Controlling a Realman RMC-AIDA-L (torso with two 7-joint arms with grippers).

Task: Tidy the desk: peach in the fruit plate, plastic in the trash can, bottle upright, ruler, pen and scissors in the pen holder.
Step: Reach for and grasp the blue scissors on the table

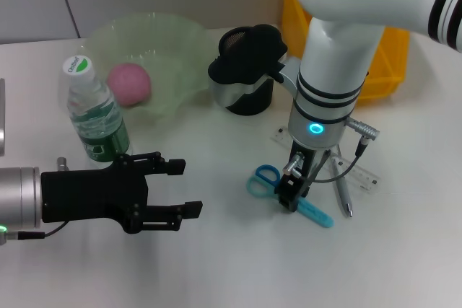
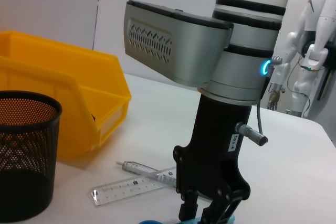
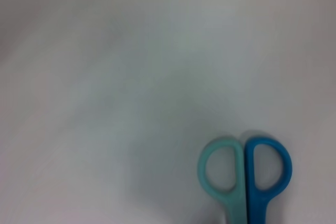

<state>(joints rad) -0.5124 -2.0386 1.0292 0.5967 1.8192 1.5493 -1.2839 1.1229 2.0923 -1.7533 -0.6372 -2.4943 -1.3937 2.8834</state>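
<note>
Blue-handled scissors (image 1: 289, 194) lie flat on the white surface (image 1: 216, 265), with the right gripper (image 1: 290, 194) lowered straight onto them, jaws opening around the blades. Just beside them lie a clear ruler (image 1: 361, 171) and a silver pen (image 1: 342, 191). The left gripper (image 1: 184, 189) hovers near the upright plastic bottle (image 1: 95, 112), jaws released.

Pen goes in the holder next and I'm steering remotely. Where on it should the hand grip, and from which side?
Grip the pen near mid-barrel, coming straight down from above. It lies flat on the table, partly across the ruler, so only a top approach fits, with the fingers straddling the barrel. The right hand is already beside it, low over the scissors.
</note>
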